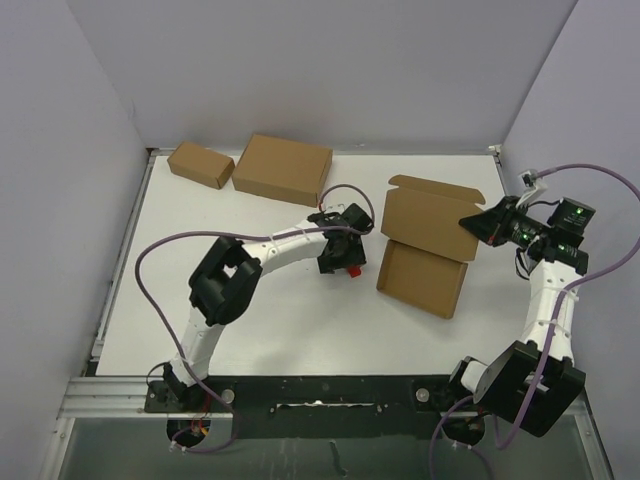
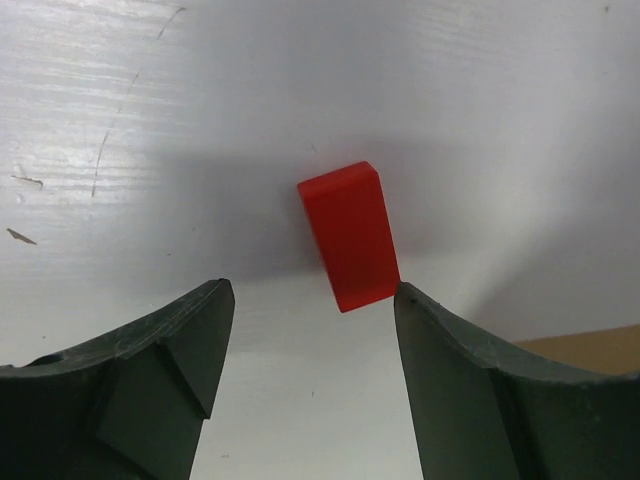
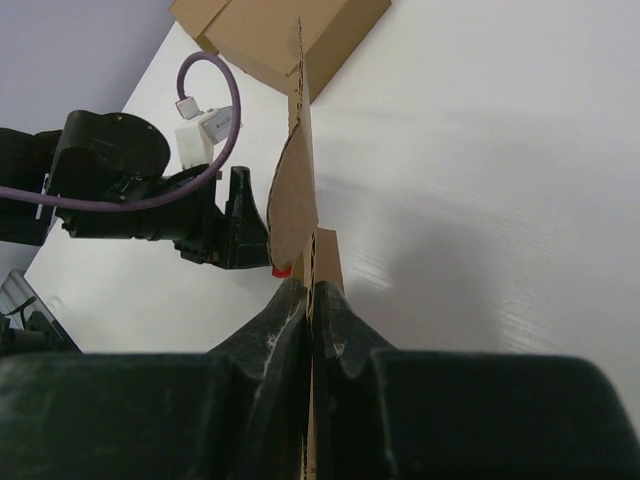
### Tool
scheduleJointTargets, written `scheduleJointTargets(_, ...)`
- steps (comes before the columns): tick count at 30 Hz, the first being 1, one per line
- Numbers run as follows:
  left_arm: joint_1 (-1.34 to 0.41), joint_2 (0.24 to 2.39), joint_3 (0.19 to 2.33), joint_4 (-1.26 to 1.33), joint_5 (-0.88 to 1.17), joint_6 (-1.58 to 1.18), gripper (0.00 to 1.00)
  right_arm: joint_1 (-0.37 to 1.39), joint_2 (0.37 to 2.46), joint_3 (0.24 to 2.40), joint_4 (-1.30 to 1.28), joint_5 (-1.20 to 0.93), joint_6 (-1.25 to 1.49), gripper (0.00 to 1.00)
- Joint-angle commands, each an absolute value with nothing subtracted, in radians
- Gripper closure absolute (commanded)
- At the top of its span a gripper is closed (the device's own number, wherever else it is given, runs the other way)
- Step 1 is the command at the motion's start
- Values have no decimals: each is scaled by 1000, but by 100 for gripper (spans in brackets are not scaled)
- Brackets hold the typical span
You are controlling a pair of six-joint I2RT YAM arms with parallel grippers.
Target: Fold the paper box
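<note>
On white table (image 1: 250, 330) between pale walls (image 1: 330, 70), left gripper (image 2: 313, 300) parted over red block (image 2: 350, 235), right gripper (image 3: 310, 300) pinching paper box (image 1: 425, 275) flap

White arm links (image 1: 548, 300), black joints (image 1: 225, 285), purple cables (image 3: 237, 100), dark wedge-shaped claw fingers (image 2: 470, 390)

Paper box (image 1: 420, 280) is matt cardboard; red block (image 2: 350, 235) smooth plastic.

White table (image 1: 250, 320) — four items on top.
Back left: sm. brown box (image 1: 200, 164) just beside lg. brown box (image 1: 282, 169); red block (image 2: 348, 236) near ctr; paper box (image 1: 425, 250) right of ctr — opened out.
</note>
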State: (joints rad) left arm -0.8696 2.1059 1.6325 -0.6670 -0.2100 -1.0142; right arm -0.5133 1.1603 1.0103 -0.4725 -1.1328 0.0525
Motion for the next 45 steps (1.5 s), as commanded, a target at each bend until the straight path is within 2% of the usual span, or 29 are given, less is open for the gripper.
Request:
scheduleJointTargets(1,-876,2190,1766,-795,-237,-1012,35,-528,1139,996,-416,-1151,67,100)
scheduleJointTargets(7,-881,2249,1861,-846,-259,-981,33,-534,1145,987,-405,-1156,66,100)
scheduleJointTargets(17,-890,2384,2030,-1004,-326,-942,36,-537,1148,968,-384,-1158,68,100)
scheduleJointTargets(20,-892,2391,2038,-998,-356,-931,42,-538,1146,965,-383,-1158,68,100)
scheduleJointTargets(26,-892,2389,2047,-996,-372,-900,62,-538,1146,959,-377,-1158,69,100)
scheduleJointTargets(36,-907,2195,1859,-928,-484,-876,73,-539,1175,931,-335,-1186,96,100)
scheduleJointTargets(40,-911,2022,1669,-769,-467,-820,76,-524,1200,905,-298,-1216,123,100)
scheduleJointTargets(45,-911,1771,1369,-499,-366,-729,85,-464,1223,843,-195,-1219,175,100)
